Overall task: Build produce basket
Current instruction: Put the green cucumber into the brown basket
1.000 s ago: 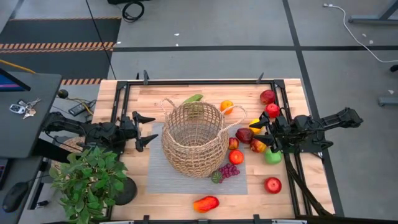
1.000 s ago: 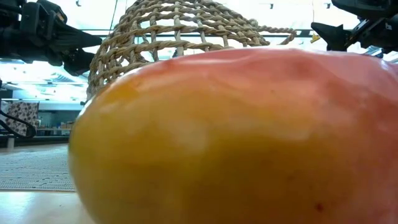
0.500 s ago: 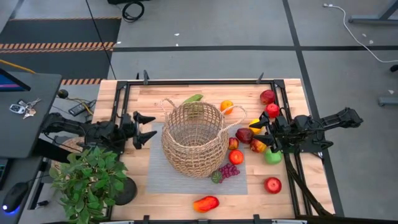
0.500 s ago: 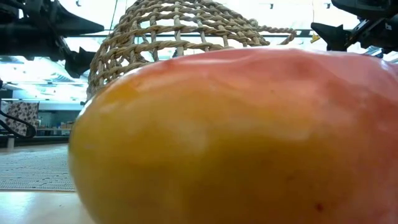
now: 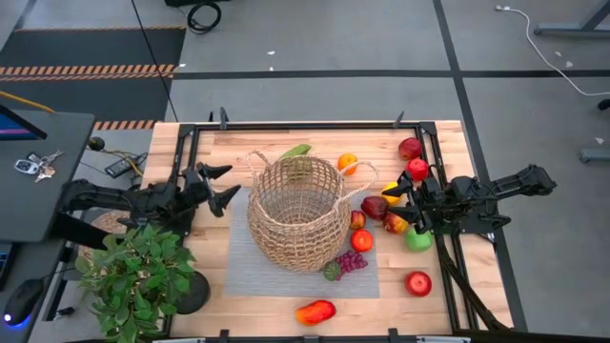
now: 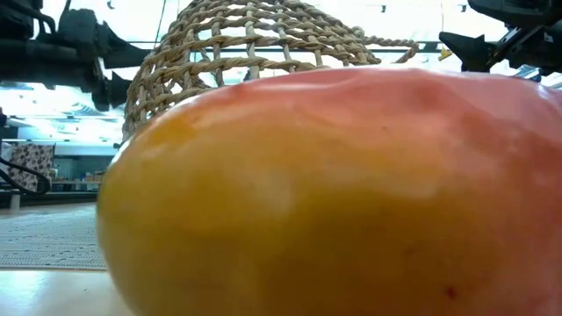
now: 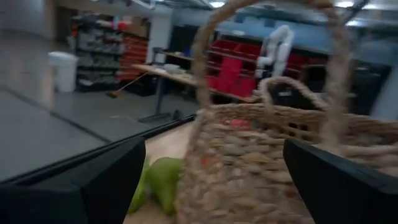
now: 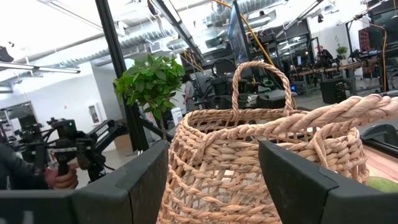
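The tan wicker basket (image 5: 298, 211) stands upright on a grey mat (image 5: 246, 272) in mid-table. It also shows in the left wrist view (image 7: 267, 155) and the right wrist view (image 8: 249, 162). My left gripper (image 5: 221, 185) is open and empty, just left of the basket. My right gripper (image 5: 396, 203) is open and empty, right of the basket, above a cluster of red and yellow fruits (image 5: 374, 207). A green piece (image 5: 295, 151), an orange (image 5: 348, 163), purple grapes (image 5: 348, 263), a green apple (image 5: 417, 238) and red apples (image 5: 410, 148) lie on the table around the basket.
A red-orange fruit (image 5: 315, 312) lies at the near edge and fills the low view (image 6: 334, 193). A potted green plant (image 5: 133, 276) stands at the near left beside my left arm. A black frame rail (image 5: 305, 125) runs along the table's edges. A person's hand (image 8: 56, 177) shows beyond the table.
My left gripper has moved a little toward the table's far edge and turned slightly, staying open and beside the basket. The basket and fruits have stayed in place.
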You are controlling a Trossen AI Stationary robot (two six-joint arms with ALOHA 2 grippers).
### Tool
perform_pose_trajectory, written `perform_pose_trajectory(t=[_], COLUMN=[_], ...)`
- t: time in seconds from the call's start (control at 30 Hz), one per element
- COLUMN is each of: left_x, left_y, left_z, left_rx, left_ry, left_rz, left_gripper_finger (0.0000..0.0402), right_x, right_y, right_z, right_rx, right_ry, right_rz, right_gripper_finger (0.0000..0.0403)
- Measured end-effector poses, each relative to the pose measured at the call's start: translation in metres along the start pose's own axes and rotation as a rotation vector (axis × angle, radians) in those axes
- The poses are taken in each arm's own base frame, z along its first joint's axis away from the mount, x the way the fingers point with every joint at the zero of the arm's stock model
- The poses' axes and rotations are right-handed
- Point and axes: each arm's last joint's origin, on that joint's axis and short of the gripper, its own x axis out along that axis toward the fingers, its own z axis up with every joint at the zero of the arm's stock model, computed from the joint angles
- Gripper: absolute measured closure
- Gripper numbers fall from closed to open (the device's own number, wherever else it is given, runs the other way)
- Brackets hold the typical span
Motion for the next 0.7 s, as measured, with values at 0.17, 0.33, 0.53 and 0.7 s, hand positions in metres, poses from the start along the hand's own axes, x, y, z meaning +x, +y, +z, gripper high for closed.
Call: perform_pose_trajectory(t=[0.17,0.33,0.53,0.7], left_x=[0.010,0.029,0.056,0.075], left_y=[0.010,0.021,0.039,0.050], left_z=[-0.008,-0.003,0.007,0.009], left_rx=[-0.032,0.008,0.048,0.010], left_ry=[0.064,0.147,0.257,0.335], left_rz=[0.106,0.233,0.340,0.360], left_gripper_finger=[0.0012,0.0012,0.0012,0.0012], right_x=[0.000,0.000,0.000,0.000], right_y=[0.000,0.000,0.000,0.000], right_z=[0.000,0.000,0.000,0.000], right_rx=[0.000,0.000,0.000,0.000], right_ry=[0.000,0.000,0.000,0.001], right_rz=[0.000,0.000,0.000,0.000], right_gripper_finger=[0.0148,0.0148,0.0148,0.0148])
